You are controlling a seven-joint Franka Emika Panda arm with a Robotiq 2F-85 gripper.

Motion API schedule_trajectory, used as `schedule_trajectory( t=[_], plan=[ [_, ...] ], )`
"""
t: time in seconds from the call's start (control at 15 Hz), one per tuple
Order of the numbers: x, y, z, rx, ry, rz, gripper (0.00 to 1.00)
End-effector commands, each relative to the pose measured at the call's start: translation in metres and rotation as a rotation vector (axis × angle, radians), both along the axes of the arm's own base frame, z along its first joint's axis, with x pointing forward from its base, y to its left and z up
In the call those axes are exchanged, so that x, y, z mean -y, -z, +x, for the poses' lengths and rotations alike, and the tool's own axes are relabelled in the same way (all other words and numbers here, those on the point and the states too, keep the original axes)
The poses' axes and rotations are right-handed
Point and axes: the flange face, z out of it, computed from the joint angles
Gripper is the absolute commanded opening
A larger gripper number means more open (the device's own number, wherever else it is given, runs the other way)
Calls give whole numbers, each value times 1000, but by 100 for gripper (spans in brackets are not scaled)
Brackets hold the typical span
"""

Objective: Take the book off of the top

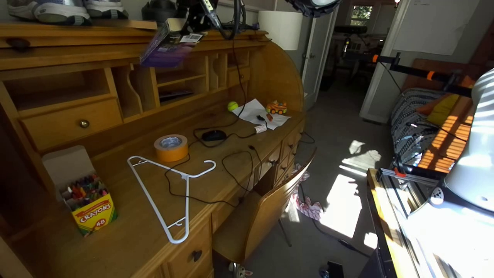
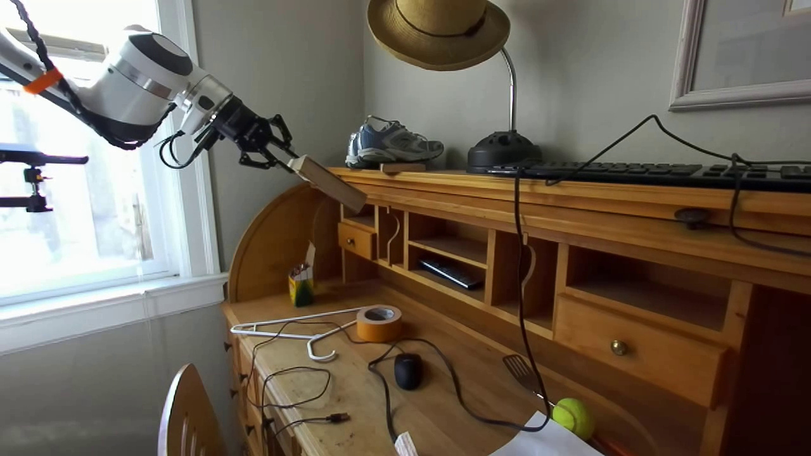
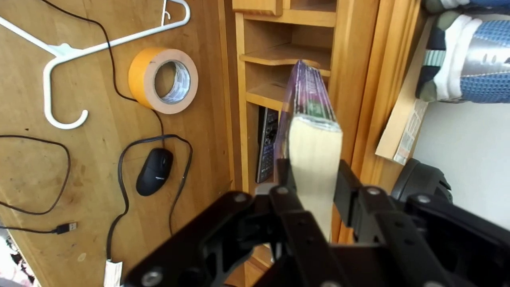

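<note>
You have the book (image 2: 331,185) off the top (image 2: 443,179): it is in the air just in front of the top's edge, tilted, its free end lower than the held one. Whether it brushes that edge, you cannot tell. Your pincer (image 3: 314,171) is pinching the book at one end, clamped from both sides — the wrist view gives you that grip most plainly, with the pale page edge (image 3: 314,147) facing you. For the purple cover (image 1: 162,58) and its white barcode label (image 1: 191,38) you need an exterior view.

On the top you find sneakers (image 3: 478,63) and, partly hidden by them in the wrist view, a flat tan slab (image 3: 402,135). Only in an exterior view do you get the straw hat (image 2: 437,31) over a lamp (image 2: 504,149) on the top, and a clear look at the black keyboard (image 2: 633,170).

Below the top, a dark device (image 3: 267,145) lies in a cubbyhole (image 2: 437,282); the wrist view shows you its keys. Further down from the top, the bench (image 1: 127,239) carries the tape roll (image 1: 171,155), white hanger (image 3: 65,51) and black mouse (image 3: 154,171) — all three views show you these. You see the crayon box (image 1: 94,212) and tennis ball (image 2: 572,417) in both exterior views, a toy car (image 1: 276,108) only in an exterior view, and a spatula (image 2: 521,372) likewise.
</note>
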Motion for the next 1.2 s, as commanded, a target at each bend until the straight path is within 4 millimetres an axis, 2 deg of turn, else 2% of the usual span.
schedule_trajectory(
  t=[0.0, 0.07, 0.13, 0.2, 0.27, 0.33, 0.4, 0.47, 0.53, 0.6, 0.67, 0.73, 0.8, 0.87, 0.93, 1.0, 1.07, 1.13],
  plan=[
    [12, 20, -8, 58, -8, 20, 7],
    [29, -7, -6, 55, -11, 10, 7],
    [32, -1, -9, 52, -28, 10, 7],
    [23, 27, -16, 60, -39, 17, 7],
    [36, 4, -16, 61, -55, 6, 7],
    [36, 11, -19, 55, -78, 4, 7],
    [28, 39, -25, 57, -92, 15, 7],
    [37, 20, -25, 56, -110, -2, 7],
    [36, 26, -29, 47, -128, -5, 7],
    [31, 47, -32, 51, -141, 4, 7],
    [38, 28, -31, 56, -152, -8, 7],
    [39, 33, -32, 50, -168, -11, 7],
    [34, 52, -36, 50, -173, -8, 7],
    [41, 35, -35, 54, -183, -18, 7],
    [41, 37, -36, 50, -191, -20, 7],
    [38, 52, -38, 55, -196, -15, 7],
    [42, 39, -38, 51, -202, -30, 7],
    [42, 43, -38, 42, -207, -35, 7]
  ],
)
